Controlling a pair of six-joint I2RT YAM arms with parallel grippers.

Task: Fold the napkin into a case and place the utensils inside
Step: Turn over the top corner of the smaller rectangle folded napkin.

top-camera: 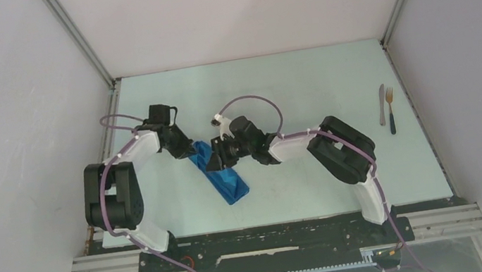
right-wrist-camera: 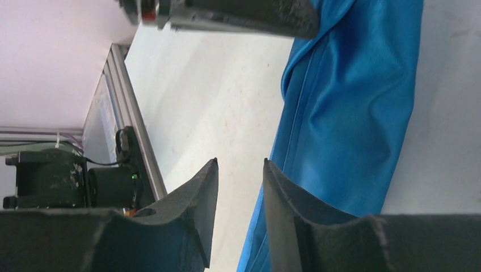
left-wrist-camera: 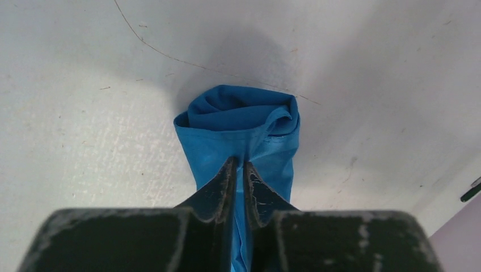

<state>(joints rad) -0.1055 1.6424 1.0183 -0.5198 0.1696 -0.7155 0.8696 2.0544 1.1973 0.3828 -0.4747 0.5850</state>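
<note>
Where the two arms meet near the middle of the pale tabletop (top-camera: 302,85), the napkin (top-camera: 223,172) lies as a narrow, slanting band of bright blue cloth. Its far end is under the left gripper (top-camera: 188,148) and its middle is under the right gripper (top-camera: 224,154). Both wrists and their purple cables (top-camera: 263,99) crowd over the far half of the cloth, so from above only the near end shows plainly. The knife (top-camera: 382,104) and the fork (top-camera: 390,110) lie side by side near the right edge of the tabletop, well apart from the cloth. The knife is silvery along its whole length and the fork has a dark handle.

In the left wrist view the napkin's end is rolled into a soft, open mouth, smooth and faintly glossy, with a stitched hem. The left fingers (left-wrist-camera: 218,192), matte black wedges scuffed grey, stand almost together. Blue shows in the thin slit between them, but I cannot tell whether they pinch a fold or the cloth merely lies beneath.

The right fingers (right-wrist-camera: 193,198), of the same rough black, stand clearly apart with tabletop and a strip of the napkin between them and nothing held. One of them overlaps the napkin's edge in its view. The tabletop is speckled and lightly scratched.
</note>
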